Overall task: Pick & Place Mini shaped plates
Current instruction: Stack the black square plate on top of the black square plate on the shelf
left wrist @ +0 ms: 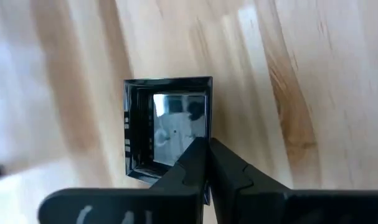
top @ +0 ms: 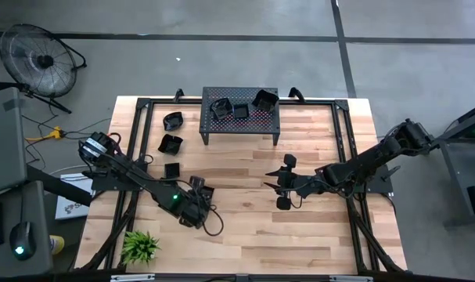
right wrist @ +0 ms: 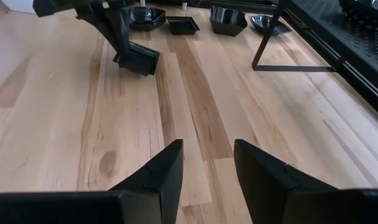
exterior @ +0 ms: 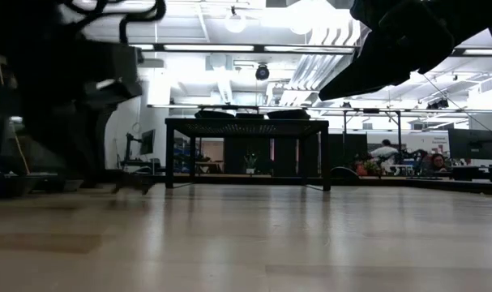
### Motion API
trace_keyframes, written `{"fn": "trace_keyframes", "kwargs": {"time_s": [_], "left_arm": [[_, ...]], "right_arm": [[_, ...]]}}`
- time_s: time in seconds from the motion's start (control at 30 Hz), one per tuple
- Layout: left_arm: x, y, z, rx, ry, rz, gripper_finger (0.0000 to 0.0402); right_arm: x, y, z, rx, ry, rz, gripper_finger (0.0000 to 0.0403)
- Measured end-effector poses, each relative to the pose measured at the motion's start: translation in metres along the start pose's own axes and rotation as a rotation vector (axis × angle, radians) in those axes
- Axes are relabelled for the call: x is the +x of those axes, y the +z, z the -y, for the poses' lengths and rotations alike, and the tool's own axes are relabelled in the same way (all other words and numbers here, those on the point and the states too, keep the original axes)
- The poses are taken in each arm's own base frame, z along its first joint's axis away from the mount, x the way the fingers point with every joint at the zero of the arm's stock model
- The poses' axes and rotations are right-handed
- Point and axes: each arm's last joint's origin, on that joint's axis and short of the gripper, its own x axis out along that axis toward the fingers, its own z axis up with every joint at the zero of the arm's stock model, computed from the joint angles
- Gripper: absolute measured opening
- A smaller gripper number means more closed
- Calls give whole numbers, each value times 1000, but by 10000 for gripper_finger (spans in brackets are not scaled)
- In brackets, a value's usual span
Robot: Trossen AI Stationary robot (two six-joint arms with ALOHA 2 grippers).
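The left gripper (top: 203, 192) is clamped on the rim of a small glossy black square plate (left wrist: 167, 127), its fingers (left wrist: 195, 165) pinched together over the near edge. This plate sits low over the wooden table (top: 315, 235), in front of the large black perforated metal stand (top: 241, 117) and to its left.

Three more small black plates (top: 241, 103) rest on top of the stand. Four others (top: 171, 143) lie on the table just left of the stand.

The right gripper (top: 284, 182) hovers in front of the stand, jaws partly open, holding nothing.
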Motion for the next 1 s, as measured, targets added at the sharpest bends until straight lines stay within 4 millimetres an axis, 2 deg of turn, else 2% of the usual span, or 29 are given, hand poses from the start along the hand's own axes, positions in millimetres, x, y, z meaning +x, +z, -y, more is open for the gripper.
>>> {"fn": "trace_keyframes", "kwargs": {"time_s": [0.33,0.47,0.73,1.0], "left_arm": [[-34,43,-14,187,246,142,5],[-46,58,-28,219,325,170,5],[-46,79,-82,215,358,141,5],[-41,86,-140,153,336,119,5]], "right_arm": [[0,0,0,2,2,0,138],[0,1,0,3,2,1,138],[0,1,0,5,3,1,138],[0,1,0,5,3,1,138]]}}
